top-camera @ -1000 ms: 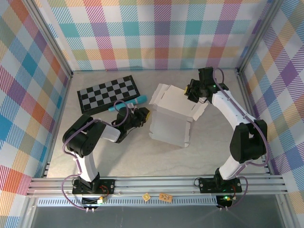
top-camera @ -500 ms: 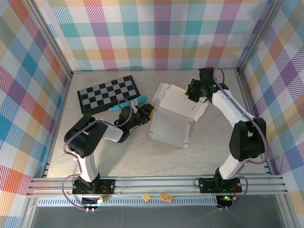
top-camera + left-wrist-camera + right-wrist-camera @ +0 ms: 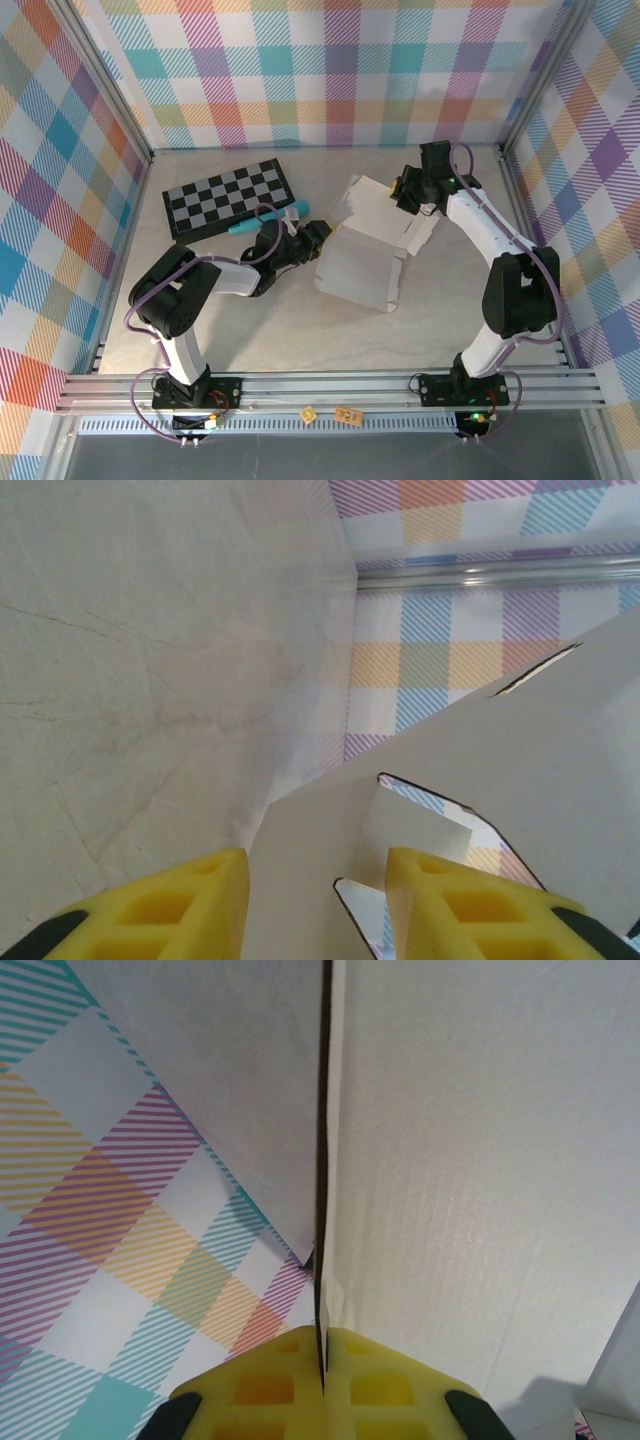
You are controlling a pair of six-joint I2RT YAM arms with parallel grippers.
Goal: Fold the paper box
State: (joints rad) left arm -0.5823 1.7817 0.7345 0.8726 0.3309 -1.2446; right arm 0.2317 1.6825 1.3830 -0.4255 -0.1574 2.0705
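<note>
Right of the counter's (image 3: 260, 320) middle, the paper box (image 3: 362, 262) sat half-folded, right hand (image 3: 402, 190) pinching its far flap, left hand (image 3: 318, 232) spread around a left-side flap, so I'd close right on the crease.

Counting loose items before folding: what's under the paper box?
Bare table shows around the paper box, but its white panels cover the patch beneath, so anything there is hidden.

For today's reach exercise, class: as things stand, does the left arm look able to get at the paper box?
Probably yes: the left pincer stands open at the edge of the paper box, with one flap between its jaws and nothing in the way.
</note>
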